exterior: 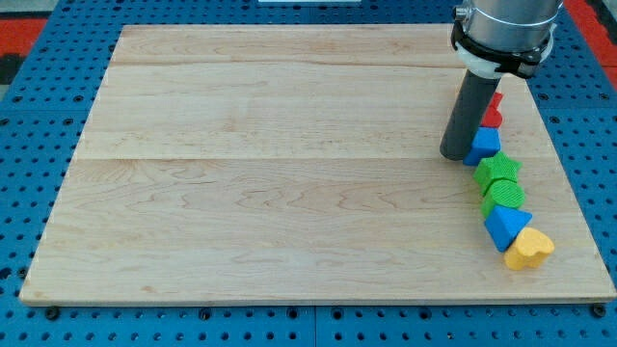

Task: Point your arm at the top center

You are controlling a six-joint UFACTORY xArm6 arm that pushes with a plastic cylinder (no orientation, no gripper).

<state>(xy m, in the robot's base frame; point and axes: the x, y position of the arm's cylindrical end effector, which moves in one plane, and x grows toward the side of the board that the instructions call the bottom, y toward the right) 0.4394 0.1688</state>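
The tool, a straight dark rod with nothing to clench or release, is being seen at the view's right, with my tip (454, 155) resting on the desk just left of the upper blue block and touching or nearly touching it. The top centre of the desk is lying well apart from it, toward the view's upper left.

The pale wooden desk (270, 173) is being carried on a blue perforated base (24, 164). A metal collar (503, 34) is being shown above the rod.

Seven blocks are being counted in a chain down the right edge: two red blocks (493, 112), partly hidden, shapes unclear; two blue, the upper blue block (485, 145) and a blue triangular block (505, 226); two green, a green star-like block (497, 171) and a green rounded block (505, 197); and one yellow heart-shaped block (529, 250). No writing is being made out.
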